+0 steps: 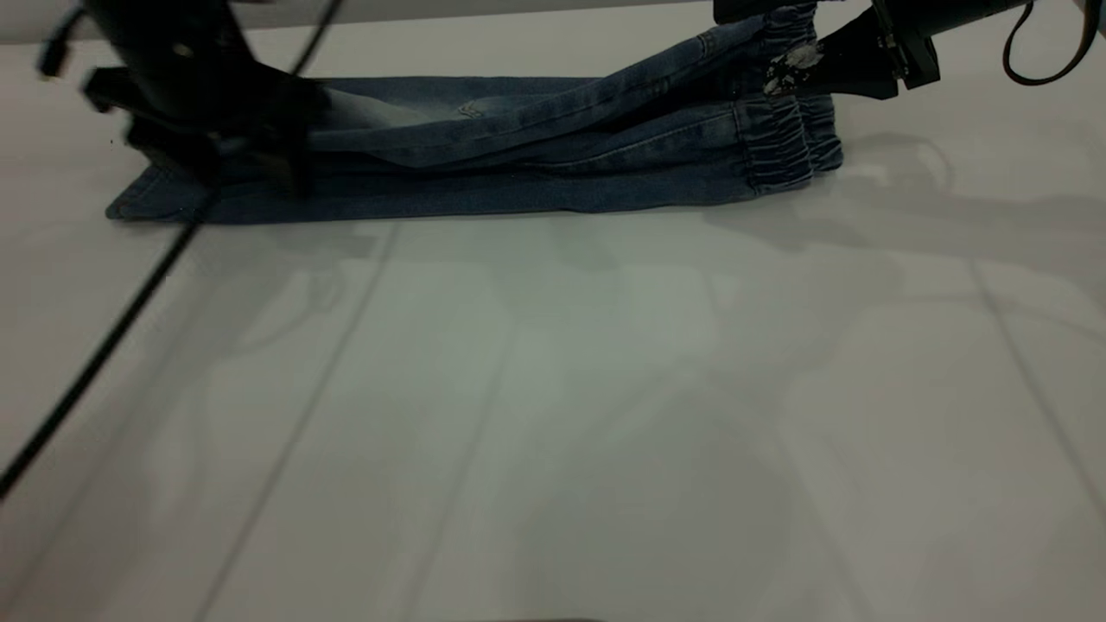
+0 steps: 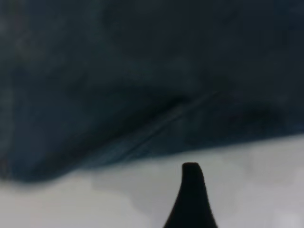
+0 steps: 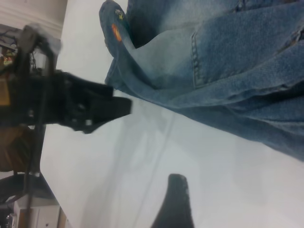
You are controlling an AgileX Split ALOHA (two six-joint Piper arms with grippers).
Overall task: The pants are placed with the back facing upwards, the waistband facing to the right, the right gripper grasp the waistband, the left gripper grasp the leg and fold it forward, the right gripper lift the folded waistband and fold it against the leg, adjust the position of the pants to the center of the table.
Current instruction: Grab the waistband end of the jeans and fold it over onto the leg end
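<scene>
folded pants on table, r gripper clamped on raised waistband, l gripper at leg end, grip unclear

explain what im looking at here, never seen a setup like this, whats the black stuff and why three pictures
This is a robot with two arms at a white table. The wide picture comes from a camera facing the arms; the other two come from cameras on each arm's wrist. Blue denim pants lie folded lengthwise on the table. The black shapes are claws. The right gripper pinches the elastic waistband and lifts its upper layer off the table. The left gripper sits at the leg end, and its wrist camera shows mostly dark denim. In the right wrist picture, the far black claw is the left one.
</scene>
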